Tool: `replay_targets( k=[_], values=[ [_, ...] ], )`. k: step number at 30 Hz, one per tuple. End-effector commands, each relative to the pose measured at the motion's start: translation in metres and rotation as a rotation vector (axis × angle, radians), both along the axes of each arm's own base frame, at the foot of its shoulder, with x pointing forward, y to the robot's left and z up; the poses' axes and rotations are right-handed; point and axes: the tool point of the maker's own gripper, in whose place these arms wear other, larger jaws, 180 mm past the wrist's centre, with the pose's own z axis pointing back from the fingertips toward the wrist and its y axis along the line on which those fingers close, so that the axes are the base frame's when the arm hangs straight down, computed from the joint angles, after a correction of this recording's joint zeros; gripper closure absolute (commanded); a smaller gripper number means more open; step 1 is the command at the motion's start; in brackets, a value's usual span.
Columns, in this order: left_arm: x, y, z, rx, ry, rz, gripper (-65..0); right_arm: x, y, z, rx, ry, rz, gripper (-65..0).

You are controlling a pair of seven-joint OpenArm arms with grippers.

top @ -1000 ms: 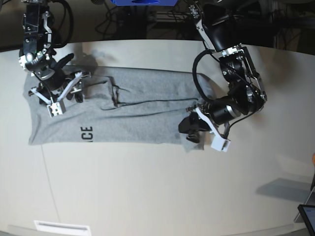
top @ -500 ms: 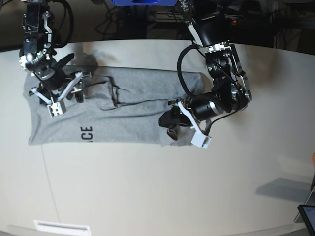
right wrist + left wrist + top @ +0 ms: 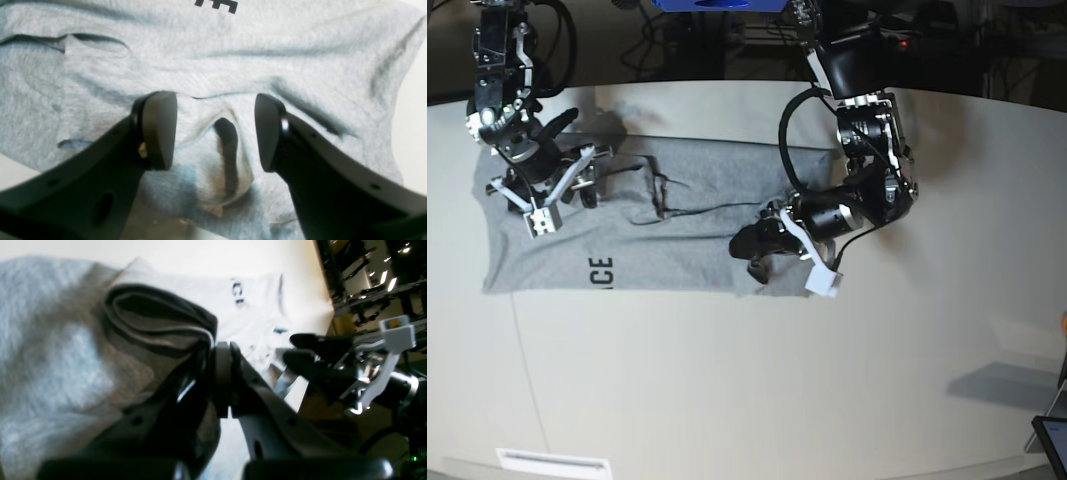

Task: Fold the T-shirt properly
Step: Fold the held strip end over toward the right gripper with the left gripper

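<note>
The heather-grey T-shirt [image 3: 627, 235] lies flat across the table, with black lettering [image 3: 602, 271] near its front left edge. My left gripper [image 3: 750, 246] is shut on the T-shirt's right end, which is lifted and doubled over toward the middle. In the left wrist view the fingertips [image 3: 222, 373] pinch a bunched fold of the T-shirt [image 3: 160, 323]. My right gripper [image 3: 565, 193] hovers open over the T-shirt's left part. In the right wrist view its fingers [image 3: 156, 130] stand wide apart above wrinkled T-shirt fabric [image 3: 217, 66], holding nothing.
The pale table [image 3: 757, 390] stretches wide in front of the shirt. A dark tablet corner [image 3: 1052, 440] shows at the lower right edge and a white label [image 3: 552, 463] at the front left. Cables and dark gear lie behind the table's far edge.
My left gripper has travelled leftward with the shirt's right end, drawing that end over the shirt's body. The right gripper has stayed in place, open.
</note>
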Motion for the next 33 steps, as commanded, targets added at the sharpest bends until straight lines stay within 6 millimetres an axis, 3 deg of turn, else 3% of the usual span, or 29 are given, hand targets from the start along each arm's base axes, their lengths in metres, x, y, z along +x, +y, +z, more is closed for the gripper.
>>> replay_targets(
  k=[1,5,8,27,33],
  values=[
    [0.009,-0.017,0.022,-0.066,-0.063,-0.017,0.0,0.007,-0.001,0.010,0.002,-0.043,0.004,-35.3],
    [0.006,-0.040,0.035,-0.115,-0.099,-0.068,0.0,0.006,-0.001,0.010,0.002,-0.041,0.004,-35.3],
    [0.006,-0.048,0.043,-0.150,-0.115,-0.077,0.0,0.006,-0.001,0.009,0.002,-0.039,0.004,-35.3],
    [0.006,-0.050,0.041,-0.178,-0.083,-0.066,-0.5,0.006,-0.001,0.009,0.002,-0.039,0.004,-35.3],
    [0.004,-0.077,0.069,-0.317,-0.115,-0.153,-23.9,0.006,-0.001,0.009,0.002,-0.039,0.004,-35.3]
  ],
)
